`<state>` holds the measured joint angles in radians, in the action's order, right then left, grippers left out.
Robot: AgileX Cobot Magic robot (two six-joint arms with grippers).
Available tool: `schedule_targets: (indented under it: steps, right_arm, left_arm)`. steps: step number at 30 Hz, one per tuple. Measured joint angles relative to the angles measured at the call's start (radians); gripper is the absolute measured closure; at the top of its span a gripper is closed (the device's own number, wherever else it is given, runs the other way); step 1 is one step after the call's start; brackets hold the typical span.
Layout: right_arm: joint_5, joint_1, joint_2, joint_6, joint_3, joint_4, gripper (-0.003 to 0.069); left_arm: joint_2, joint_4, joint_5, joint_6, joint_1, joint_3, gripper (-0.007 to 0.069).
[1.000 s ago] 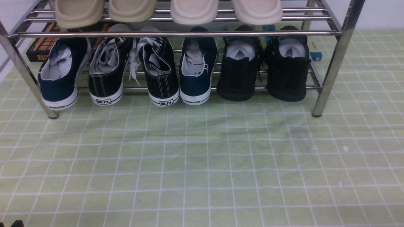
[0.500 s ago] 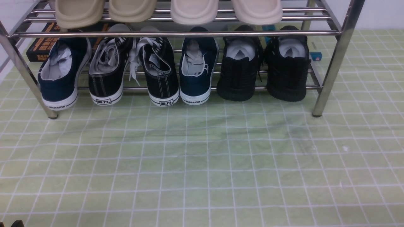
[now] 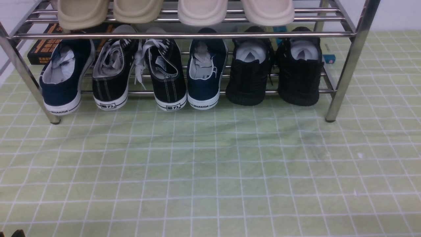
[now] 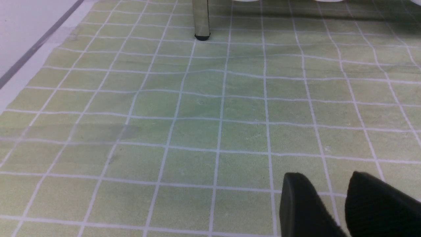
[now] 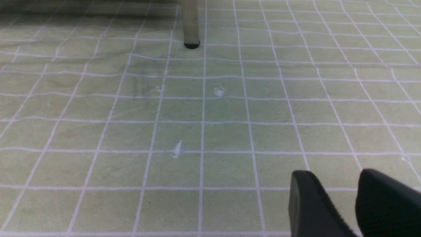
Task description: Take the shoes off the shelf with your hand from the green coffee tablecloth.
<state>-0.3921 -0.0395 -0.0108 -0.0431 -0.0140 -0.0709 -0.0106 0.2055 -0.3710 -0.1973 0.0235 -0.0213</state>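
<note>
On the green checked tablecloth (image 3: 210, 171), only the front view shows the 2 all-black mesh sneakers (image 3: 248, 82) on the chrome rack's (image 3: 348, 65) lower tier, rightmost, while wrist views show the left gripper (image 4: 329, 179) and right gripper (image 5: 337, 177) slightly parted, empty.

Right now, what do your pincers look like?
The left pincer and the right pincer look alike. Each has two thick, matte black fingers with rounded tips. No cables, markings or sleeves show.
</note>
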Motion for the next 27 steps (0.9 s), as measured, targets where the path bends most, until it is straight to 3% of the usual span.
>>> schedule_targets:
  steps: [8, 10, 14, 17, 21, 27]
  right_arm:
    - [0.001, 0.0, 0.0, 0.007, 0.0, -0.019, 0.042]
    - [0.009, 0.0, 0.0, 0.056, 0.0, -0.107, 0.042]
    - [0.015, 0.0, 0.0, 0.244, -0.008, -0.477, 0.042]
    - [0.017, 0.0, 0.0, 0.318, -0.009, -0.673, 0.042]
    - [0.025, 0.0, 0.0, 0.33, -0.009, -0.811, 0.042]
    - [0.043, 0.0, 0.0, 0.336, -0.009, -0.901, 0.042]
  left_arm:
    - [0.0, 0.0, 0.0, 0.0, 0.0, 0.0, 0.0382]
    - [0.0, 0.0, 0.0, 0.0, 0.0, 0.0, 0.0382]
    - [0.0, 0.0, 0.0, 0.0, 0.0, 0.0, 0.0382]
    - [0.0, 0.0, 0.0, 0.0, 0.0, 0.0, 0.0382]
    - [0.0, 0.0, 0.0, 0.0, 0.0, 0.0, 0.0382]
    - [0.0, 0.0, 0.0, 0.0, 0.0, 0.0, 0.0382]
